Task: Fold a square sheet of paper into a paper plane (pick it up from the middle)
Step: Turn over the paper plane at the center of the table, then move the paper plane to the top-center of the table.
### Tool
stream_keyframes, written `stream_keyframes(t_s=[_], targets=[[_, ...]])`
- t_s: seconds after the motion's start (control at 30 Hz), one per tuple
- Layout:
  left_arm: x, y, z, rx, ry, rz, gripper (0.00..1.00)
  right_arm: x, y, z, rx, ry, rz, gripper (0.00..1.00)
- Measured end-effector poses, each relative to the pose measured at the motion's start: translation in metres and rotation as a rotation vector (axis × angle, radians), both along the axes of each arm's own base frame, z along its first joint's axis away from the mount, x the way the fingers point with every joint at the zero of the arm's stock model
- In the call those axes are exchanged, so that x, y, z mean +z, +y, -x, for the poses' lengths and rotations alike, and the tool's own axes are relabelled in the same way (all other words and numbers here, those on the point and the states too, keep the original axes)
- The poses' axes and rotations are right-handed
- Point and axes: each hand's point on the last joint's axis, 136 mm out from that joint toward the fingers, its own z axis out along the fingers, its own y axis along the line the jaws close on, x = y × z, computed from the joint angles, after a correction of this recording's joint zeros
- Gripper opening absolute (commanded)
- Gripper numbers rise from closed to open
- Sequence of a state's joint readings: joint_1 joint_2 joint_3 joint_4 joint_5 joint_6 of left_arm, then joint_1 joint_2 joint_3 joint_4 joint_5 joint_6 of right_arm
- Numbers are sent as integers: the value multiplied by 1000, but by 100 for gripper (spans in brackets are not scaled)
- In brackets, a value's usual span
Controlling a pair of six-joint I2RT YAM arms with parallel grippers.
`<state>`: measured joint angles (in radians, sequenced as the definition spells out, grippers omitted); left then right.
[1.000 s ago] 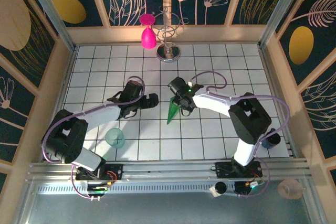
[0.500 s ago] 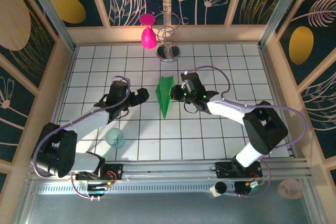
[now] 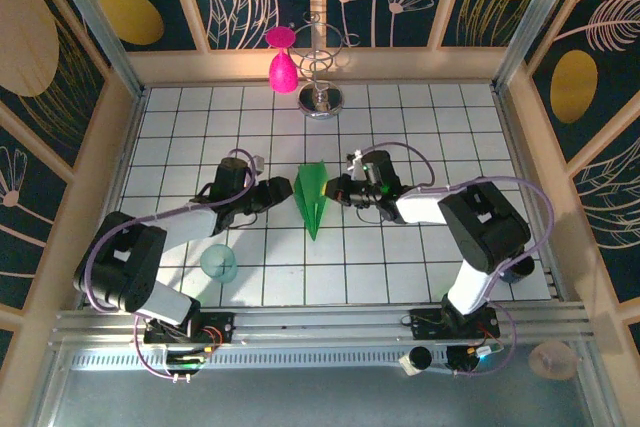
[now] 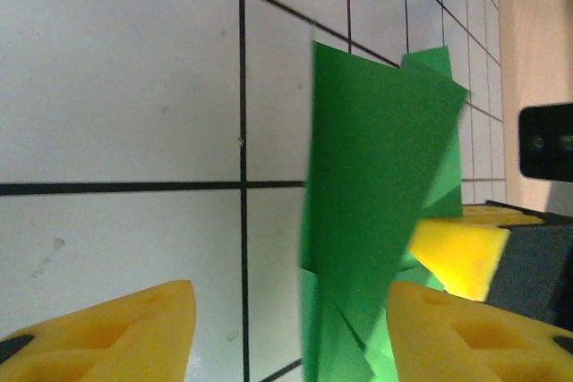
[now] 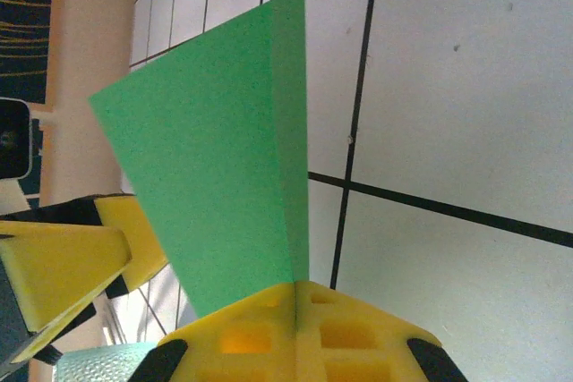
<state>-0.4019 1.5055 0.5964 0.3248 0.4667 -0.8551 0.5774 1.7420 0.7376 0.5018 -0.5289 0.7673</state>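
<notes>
Your right claw was clamped shut on the green paper plane, which it held over the middle of the tiled worktop. Your left claw stood partly open, with a finger on either side of the plane.

Both arms stretch low from their bases at 7 and 5 o'clock, elbows bent, forearms turned inward. The left end effector points toward 3 o'clock, jaws standing apart. The right end effector points toward 9 o'clock, jaws pinched tight on the paper plane.
</notes>
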Motion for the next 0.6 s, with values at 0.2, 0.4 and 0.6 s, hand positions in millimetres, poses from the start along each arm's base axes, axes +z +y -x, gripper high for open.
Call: stream_keyframes(t_s=[0.2, 0.4, 0.6], targets=[[-8, -10, 5, -42, 37, 28, 46, -11, 1, 5, 19, 43, -29, 0], [-26, -18, 9, -64, 85, 6, 39, -10, 3, 4, 26, 49, -59, 0], [-31, -25, 7, -83, 107, 17, 19, -13, 2, 6, 30, 62, -64, 0]])
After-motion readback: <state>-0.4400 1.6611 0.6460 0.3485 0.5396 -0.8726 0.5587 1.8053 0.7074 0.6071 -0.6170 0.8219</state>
